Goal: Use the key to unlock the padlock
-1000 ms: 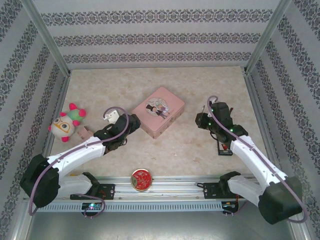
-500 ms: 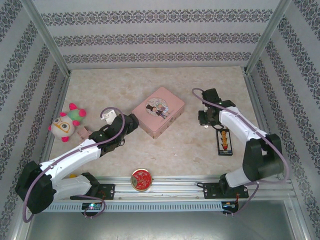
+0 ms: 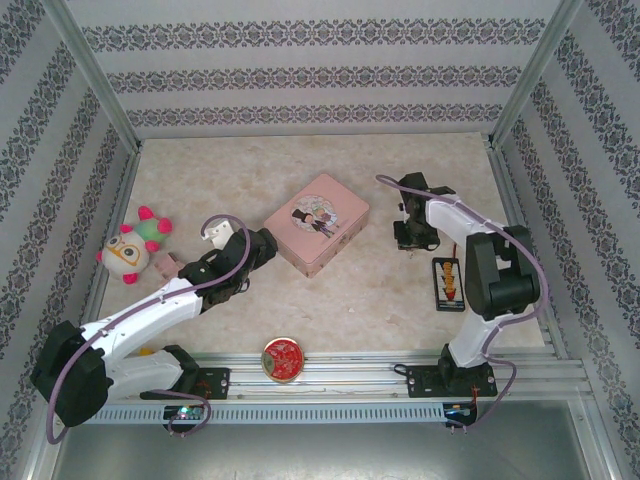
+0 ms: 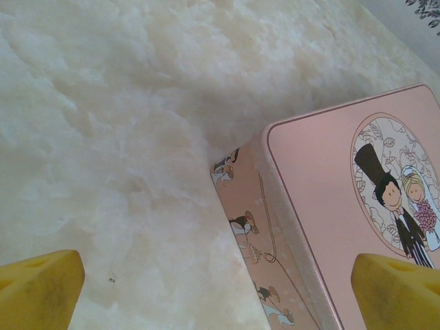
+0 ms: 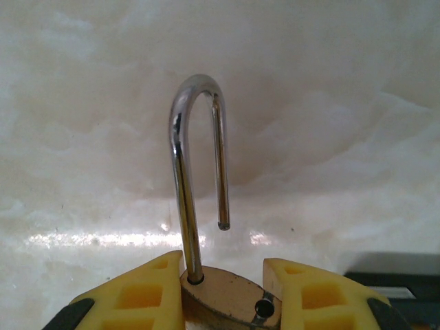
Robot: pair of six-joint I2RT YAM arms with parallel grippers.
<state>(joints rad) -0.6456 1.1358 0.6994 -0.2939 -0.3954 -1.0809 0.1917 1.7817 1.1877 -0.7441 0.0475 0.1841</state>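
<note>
**Item 1. Right gripper** [image 5: 223,275]: yellow fingers clamped on the brass body of the padlock [image 5: 227,301], at the bottom centre of the right wrist view. In the overhead view the right gripper [image 3: 412,236] sat right of centre, low over the table [image 3: 350,295].

**Item 2. Padlock:** held upright between those fingers. The shackle [image 5: 181,172] rose to mid-frame with one leg seated in the body and its free end hanging clear of the socket. The keyway face lay below the frame edge, so I could not tell whether the key sat in it.

**Item 3. Left gripper** [image 4: 216,295]: fingers wide apart at the two lower corners of the left wrist view, with nothing between them. In the overhead view the left gripper [image 3: 262,245] was left of centre, just beside the pink tin box [image 3: 316,222].

**Item 4. Surroundings, overhead view:**
- A black tray [image 3: 450,283] just below the right gripper.
- A plush toy [image 3: 130,245] at the left edge.
- A round red tin [image 3: 284,358] at bottom centre.

**Step in hand, as I judged it:** the lock looked released, which put the task at or very near its end.

**Next move, as I judged it:** it called for letting go of the padlock on the table right away. The padlock could then stay on bare table, away from the tray.
</note>
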